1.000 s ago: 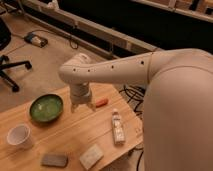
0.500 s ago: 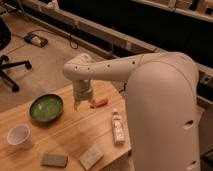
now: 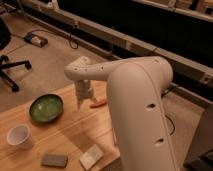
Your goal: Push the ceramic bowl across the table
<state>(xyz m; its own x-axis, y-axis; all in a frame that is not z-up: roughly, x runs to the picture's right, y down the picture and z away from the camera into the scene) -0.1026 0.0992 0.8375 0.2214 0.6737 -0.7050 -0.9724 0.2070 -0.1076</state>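
Note:
The ceramic bowl (image 3: 46, 108), round, glossy green inside with a dark rim, sits on the light wooden table (image 3: 70, 135) near its far left edge. My gripper (image 3: 83, 101) hangs from the white arm over the table, a short way to the right of the bowl and apart from it, its fingers pointing down.
A small white cup (image 3: 19, 135) stands at the table's left front. A dark grey block (image 3: 54, 160) and a pale packet (image 3: 91, 156) lie near the front edge. A small orange item (image 3: 100, 103) lies right of the gripper. An office chair (image 3: 7, 60) stands on the floor at left.
The arm has swung further over the table and now covers more of its right side, hiding the bottle that lay there. The gripper has shifted slightly. The bowl has not moved.

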